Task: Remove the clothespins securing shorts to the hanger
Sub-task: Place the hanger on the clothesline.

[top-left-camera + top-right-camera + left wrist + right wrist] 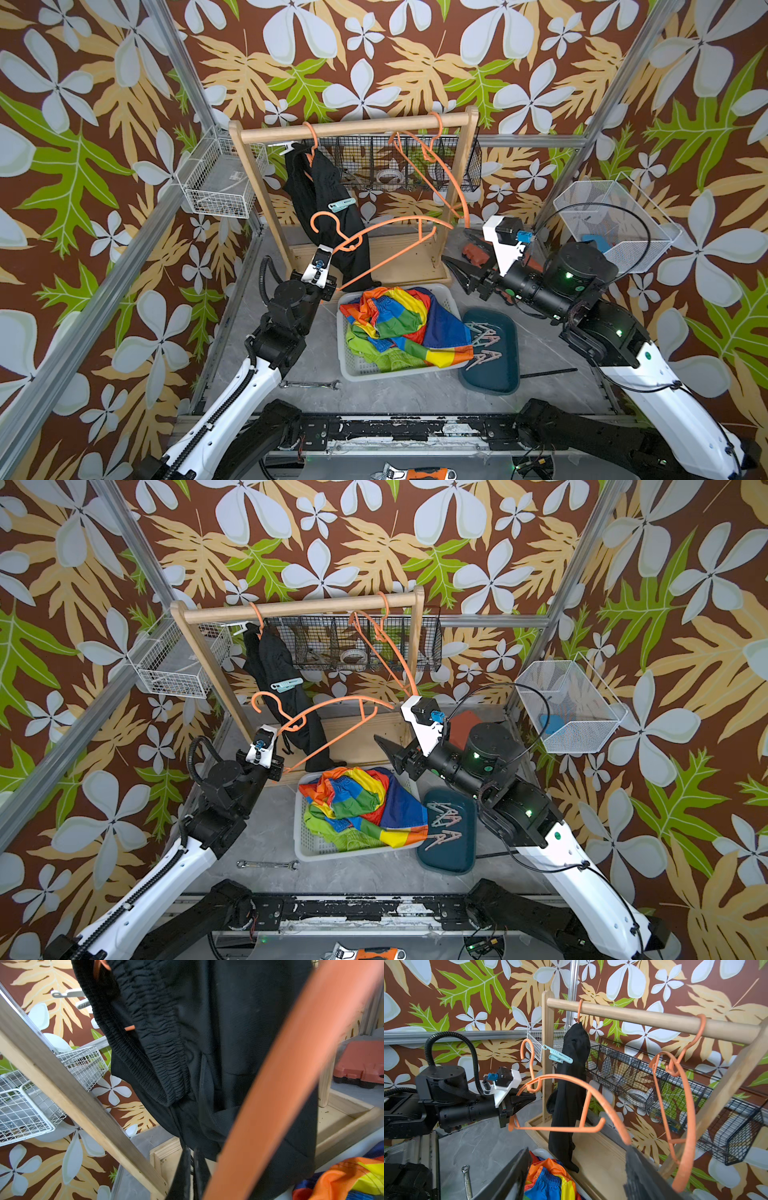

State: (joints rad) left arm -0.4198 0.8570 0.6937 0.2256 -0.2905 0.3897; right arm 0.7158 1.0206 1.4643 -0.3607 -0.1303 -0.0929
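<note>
While left jaws clamp an orange hanger [539,1128], right jaws stand open; a teal clothespin [559,1057] grips black shorts [569,1095].

You see black shorts [207,1043] filling view, gathered waistband bunched. Blurred orange hanger [291,1074] crosses close in front of black shorts. Whitish clothespin [68,994] sits just beside waistband; contact unclear. Wooden rack post [72,1088] and white wire basket [27,1105] stand to one side of black shorts, red case [361,1066] to other. Colour-blocked shorts [342,1180] lie below hem.

Black shorts [320,199] on hanger [312,137], mint clothespin [343,204] clipped on; colour-blocked shorts [399,320] in basket [353,374]; beige clothespins [484,338] in tray [498,374].
</note>
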